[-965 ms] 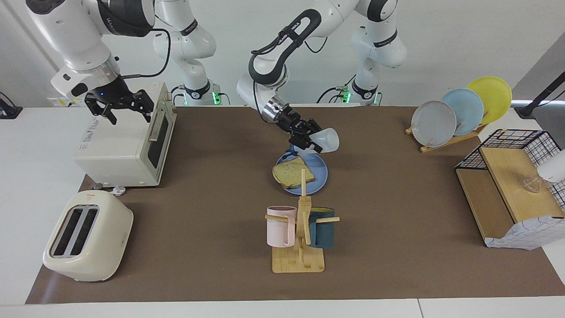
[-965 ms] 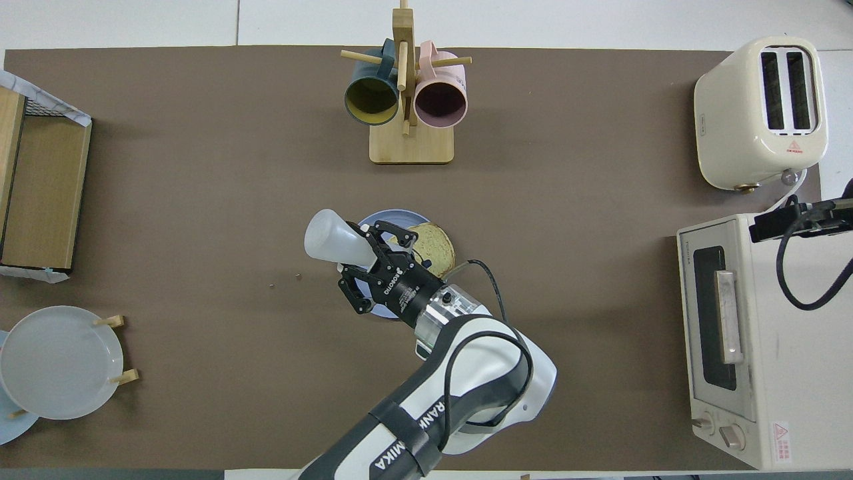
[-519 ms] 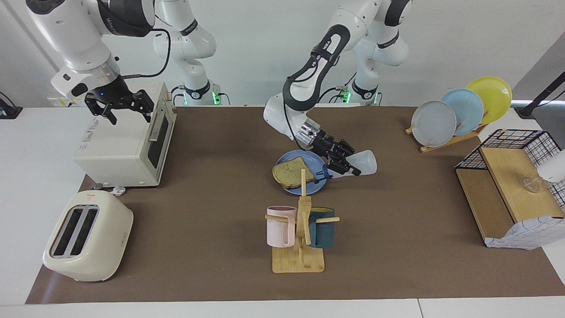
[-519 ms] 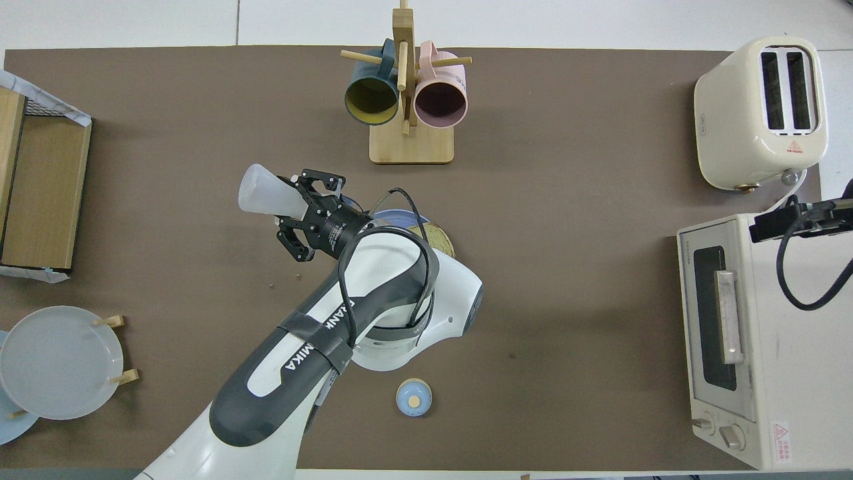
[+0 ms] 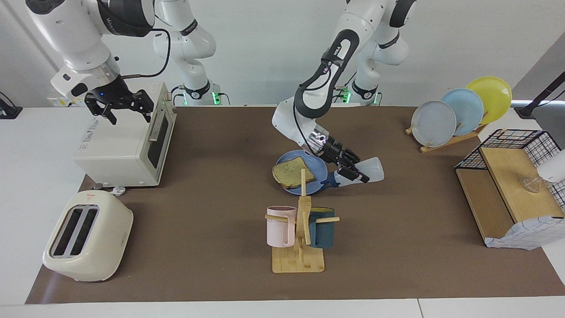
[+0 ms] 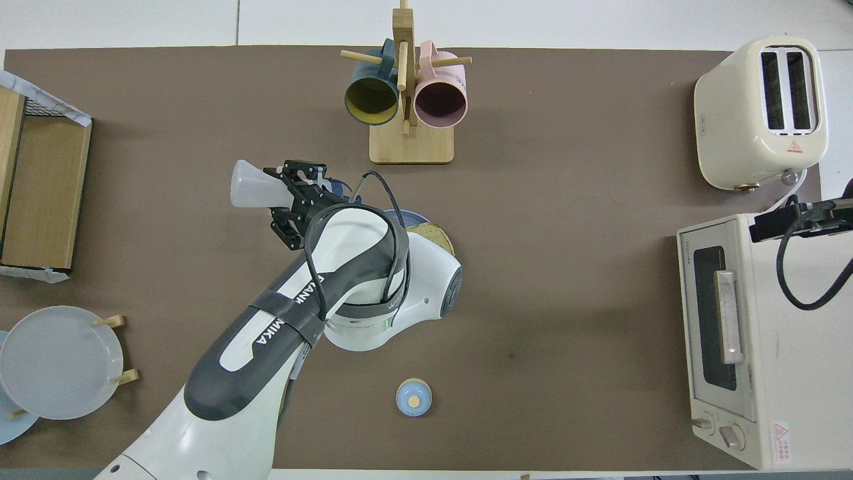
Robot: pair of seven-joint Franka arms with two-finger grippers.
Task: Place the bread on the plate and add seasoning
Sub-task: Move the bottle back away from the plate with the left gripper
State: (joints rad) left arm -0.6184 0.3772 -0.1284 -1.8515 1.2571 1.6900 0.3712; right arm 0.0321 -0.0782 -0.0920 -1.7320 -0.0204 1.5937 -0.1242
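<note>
The bread [image 5: 293, 172] lies on the medium-blue plate [image 5: 318, 164] in the middle of the table; both also show in the overhead view, the bread [image 6: 436, 237] and the plate [image 6: 403, 216], partly under the left arm. My left gripper [image 5: 350, 169] is shut on the seasoning bottle [image 5: 370, 170], held tipped almost flat. Its dark cap [image 5: 332, 181] is at the plate's rim toward the left arm's end. The overhead view shows this gripper [image 6: 293, 197] and the bottle [image 6: 252, 191]. My right gripper [image 5: 120, 105] waits open over the toaster oven [image 5: 128, 141].
A wooden mug rack [image 5: 300, 232] with a pink and a teal mug stands farther from the robots than the plate. A cream toaster [image 5: 88, 236], a rack of grey, light-blue and yellow plates [image 5: 459, 115], a wire shelf [image 5: 512, 185] and a small blue dome [image 6: 413, 398] also stand here.
My left gripper has carried the tilted bottle from over the plate's edge nearest the robots to its edge at the left arm's end, and lower. The right arm has not moved.
</note>
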